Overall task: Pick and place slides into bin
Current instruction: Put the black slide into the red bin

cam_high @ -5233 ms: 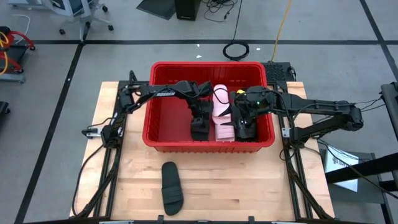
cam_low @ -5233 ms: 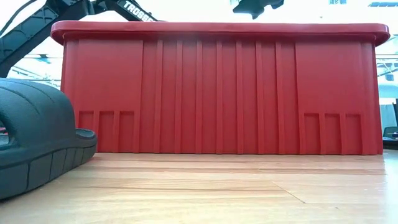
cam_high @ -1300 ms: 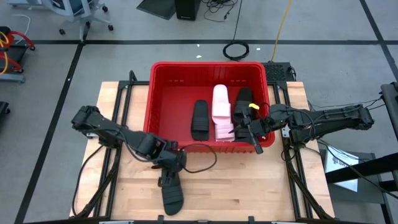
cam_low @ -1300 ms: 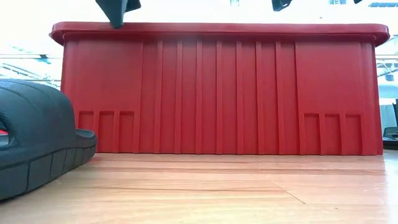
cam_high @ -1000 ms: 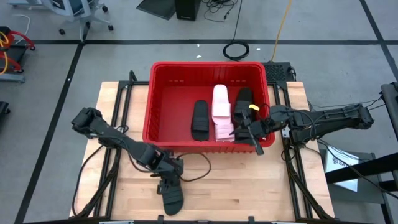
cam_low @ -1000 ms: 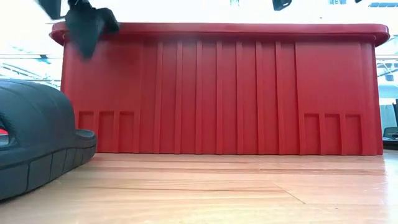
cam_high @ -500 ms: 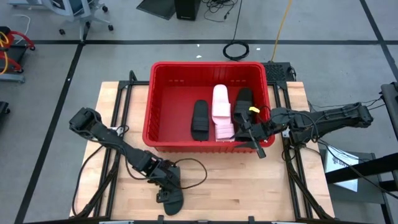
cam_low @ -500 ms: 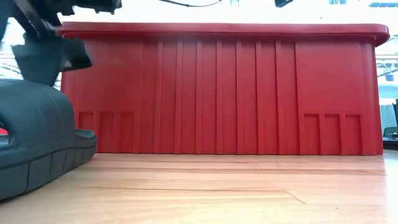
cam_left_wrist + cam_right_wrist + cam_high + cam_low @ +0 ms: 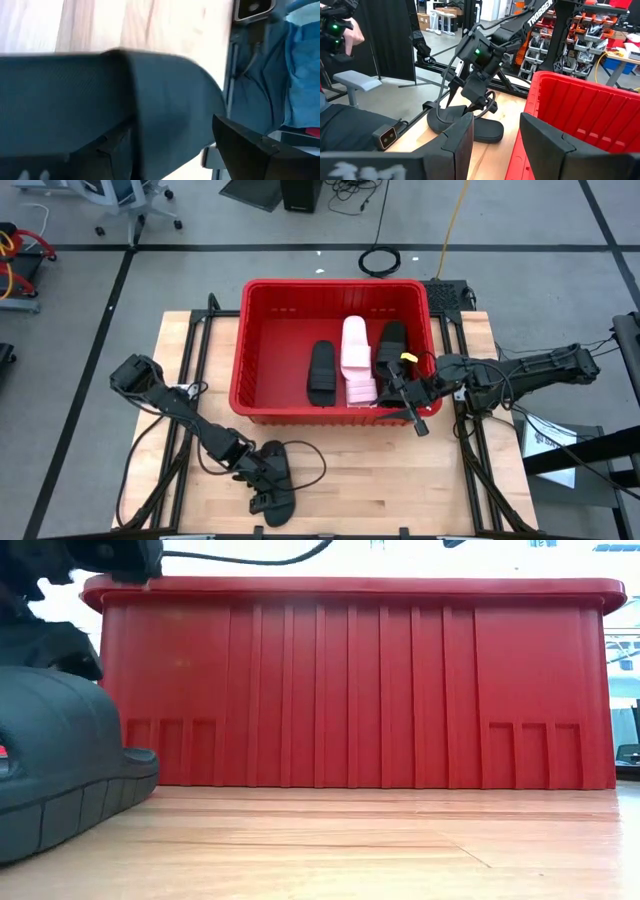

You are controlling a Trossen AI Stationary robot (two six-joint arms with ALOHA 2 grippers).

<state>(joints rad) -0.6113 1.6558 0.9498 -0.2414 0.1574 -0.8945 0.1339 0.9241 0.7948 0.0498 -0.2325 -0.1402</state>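
1. Black slide [image 9: 277, 485] on the table [image 9: 400, 470], in front of the bin: one, the only one outside. Left gripper [image 9: 262, 476] is low over its strap; in the left wrist view the fingers [image 9: 250, 145] stand apart, straddling the strap, judged poised to close for a lift.
2. Red bin [image 9: 262, 405] at the table's far middle, receiving container: one.
3. Slides inside the bin: two black [image 9: 321, 373], one or perhaps two pale pink [image 9: 356, 360], lying side by side; others hidden if present.
4. Right gripper [image 9: 416, 420] waits over the bin's near right corner, fingers apart, empty.
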